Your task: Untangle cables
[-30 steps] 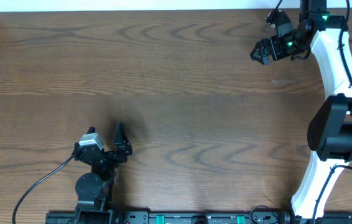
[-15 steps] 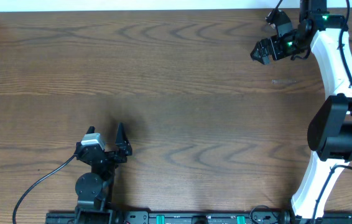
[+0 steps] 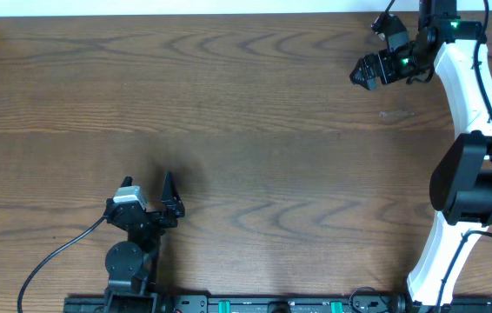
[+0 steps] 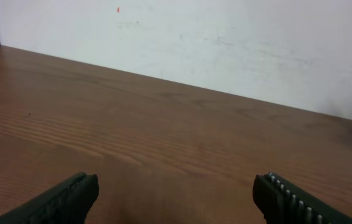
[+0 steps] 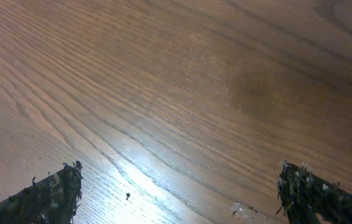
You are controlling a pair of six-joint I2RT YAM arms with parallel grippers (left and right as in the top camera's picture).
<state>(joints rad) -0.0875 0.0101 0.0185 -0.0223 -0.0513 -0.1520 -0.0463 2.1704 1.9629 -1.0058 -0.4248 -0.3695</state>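
Observation:
Black cables show in the overhead view; only bare brown wood lies under both arms. My left gripper [image 3: 173, 198] sits low near the table's front left, open, and in its wrist view the left gripper [image 4: 176, 183] has its fingers wide apart with nothing between them. My right gripper [image 3: 363, 74] hangs at the far right corner, pointing left. It is open too: in the right wrist view the right gripper [image 5: 180, 171] has only wood grain between its frayed black fingertips [image 5: 300, 186].
The white right arm [image 3: 463, 130] stands along the table's right side. A thick black arm wire [image 3: 55, 256] curls at the front left beside a black rail [image 3: 255, 304]. A white wall [image 4: 226, 43] borders the far edge. A small pale fleck [image 5: 241, 210] lies on the wood.

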